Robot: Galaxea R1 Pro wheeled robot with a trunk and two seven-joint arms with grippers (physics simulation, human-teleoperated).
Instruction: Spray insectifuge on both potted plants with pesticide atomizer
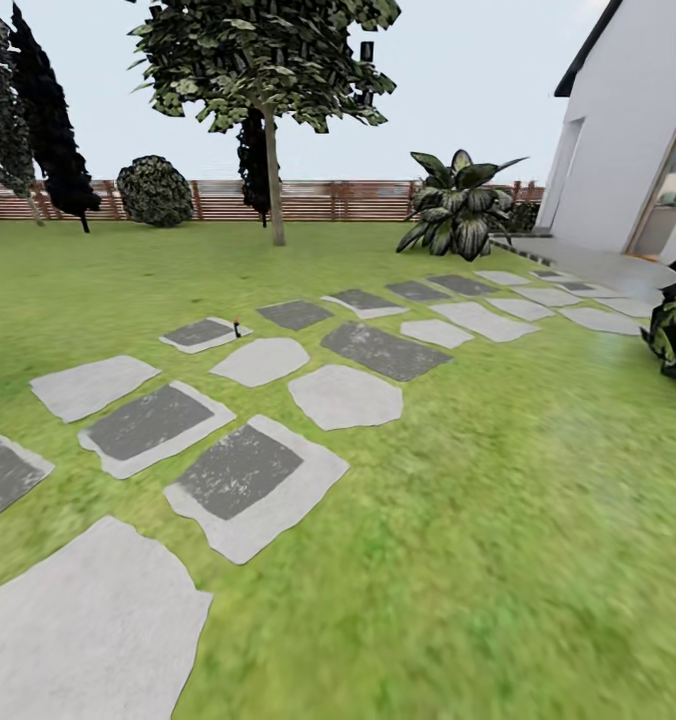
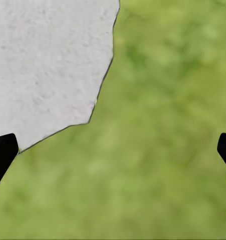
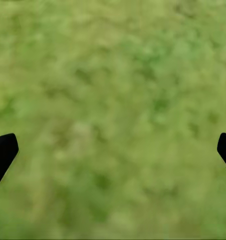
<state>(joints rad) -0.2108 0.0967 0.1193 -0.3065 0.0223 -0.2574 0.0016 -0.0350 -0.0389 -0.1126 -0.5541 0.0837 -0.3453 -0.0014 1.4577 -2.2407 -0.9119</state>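
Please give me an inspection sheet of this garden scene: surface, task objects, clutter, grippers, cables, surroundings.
Surface: green lawn crossed by grey stepping stones.
Job's things: a tiny dark object stands by a far stone, too small to identify; potted plants nothing seen.
Clutter: nothing seen.
Grippers: left gripper open over a stone edge and grass; right gripper open over grass; both empty.
Cables: nothing seen.
Surroundings: wooden fence, tree, striped-leaf shrub, white house.

Stepping stones (image 1: pixel 240 480) cross the lawn (image 1: pixel 498 520) toward the house (image 1: pixel 628 130); a fence (image 1: pixel 308 200) stands behind.
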